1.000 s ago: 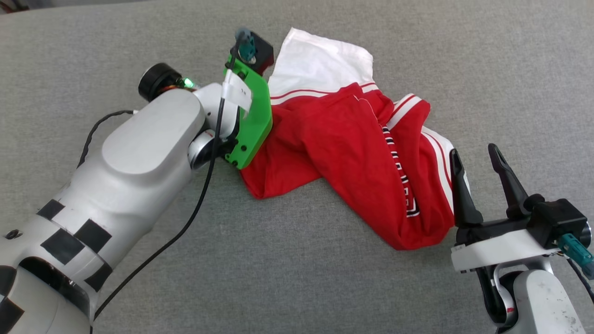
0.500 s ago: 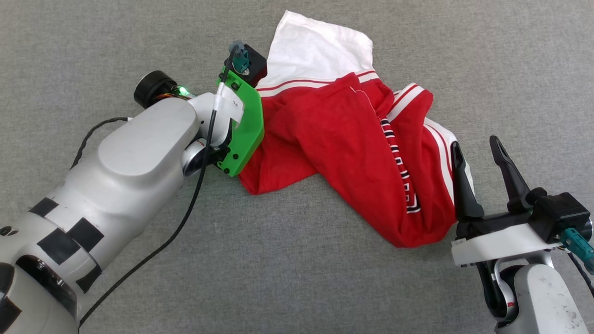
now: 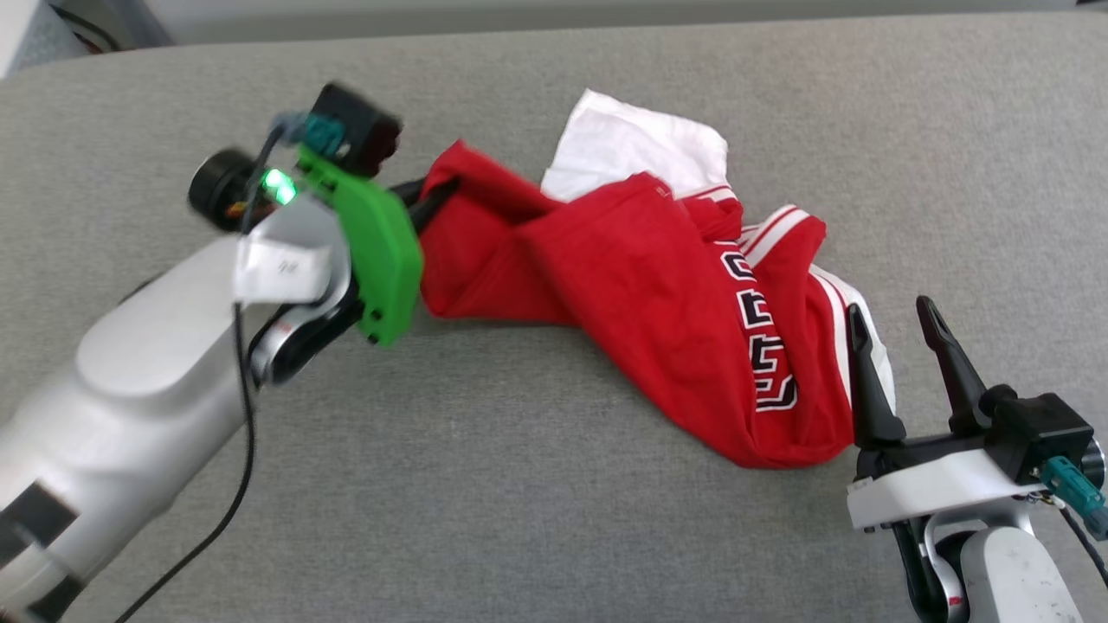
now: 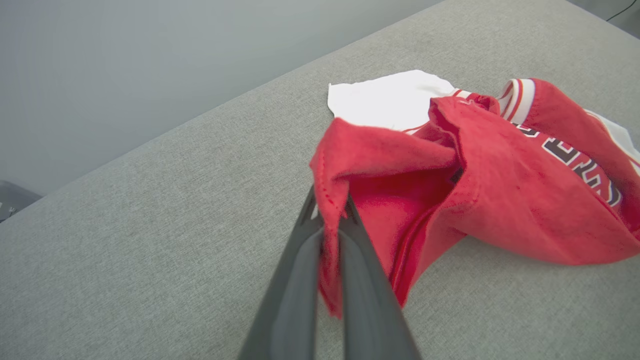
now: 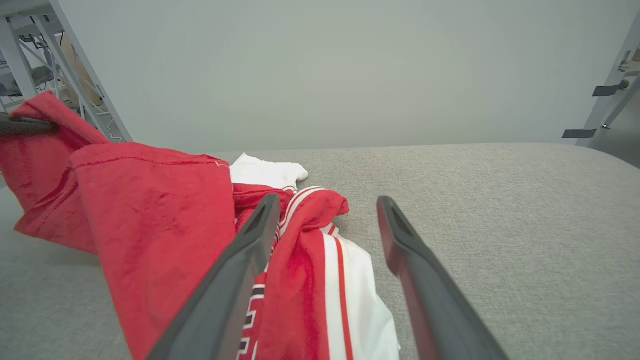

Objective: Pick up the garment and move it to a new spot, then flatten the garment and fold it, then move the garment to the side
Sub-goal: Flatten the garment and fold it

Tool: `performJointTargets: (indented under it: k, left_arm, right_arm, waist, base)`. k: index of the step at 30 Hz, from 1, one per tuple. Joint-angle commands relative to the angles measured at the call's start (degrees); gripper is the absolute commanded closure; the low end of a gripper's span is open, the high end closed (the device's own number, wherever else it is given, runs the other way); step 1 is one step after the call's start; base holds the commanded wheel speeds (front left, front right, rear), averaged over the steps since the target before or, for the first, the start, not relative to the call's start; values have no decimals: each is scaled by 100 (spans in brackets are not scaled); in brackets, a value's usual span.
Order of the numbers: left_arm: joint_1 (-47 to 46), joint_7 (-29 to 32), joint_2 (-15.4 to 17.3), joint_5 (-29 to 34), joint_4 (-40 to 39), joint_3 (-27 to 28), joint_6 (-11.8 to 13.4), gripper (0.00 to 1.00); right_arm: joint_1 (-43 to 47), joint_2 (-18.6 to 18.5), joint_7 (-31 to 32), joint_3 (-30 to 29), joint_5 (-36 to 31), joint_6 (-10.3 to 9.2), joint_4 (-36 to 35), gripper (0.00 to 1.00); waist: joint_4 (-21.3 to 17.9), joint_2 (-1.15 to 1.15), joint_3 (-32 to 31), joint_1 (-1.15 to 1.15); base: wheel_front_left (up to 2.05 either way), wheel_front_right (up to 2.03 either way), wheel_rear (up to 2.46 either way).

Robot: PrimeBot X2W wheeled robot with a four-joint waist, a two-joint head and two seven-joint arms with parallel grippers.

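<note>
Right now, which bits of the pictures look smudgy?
Head view: the left arm and its green bracket are smeared, the garment mostly sharp. Left wrist view: the left fingers look soft close up. Right wrist view: the right fingers blur toward the bottom edge.

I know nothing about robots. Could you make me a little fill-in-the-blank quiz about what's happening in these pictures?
The left pincer is shut on a ____ edge of the garment.
The right pincer stands ____, holding nothing.
The lettering on the garment is ____ with a white outline.
Under the garment is a ____ fabric surface.
Missing words: red; open; black; grey.
</note>
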Motion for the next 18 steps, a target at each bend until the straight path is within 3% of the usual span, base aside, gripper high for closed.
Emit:
performJointTargets:
  k: [1, 10, 18]
  left_arm:
    - [309, -151, 229, -101, -173, 62, 175, 100]
    - [2229, -978, 1198, -811, -1427, 329, 1170, 100]
    - [3720, -1639, 1727, -1589, -1716, 531, 1779, 100]
  right_arm:
    - [98, -9, -52, -17, -19, -5, 14, 0]
    - [427, -9, -52, -115, -32, -5, 43, 0]
    - [579, -9, -52, -114, -29, -5, 83, 0]
  waist:
    - [286, 0, -342, -1]
    - [585, 0, -760, -1]
    - [668, 0, -955, -1]
  base:
    - [0, 0, 0]
    - [0, 0, 0]
    - [0, 0, 0]
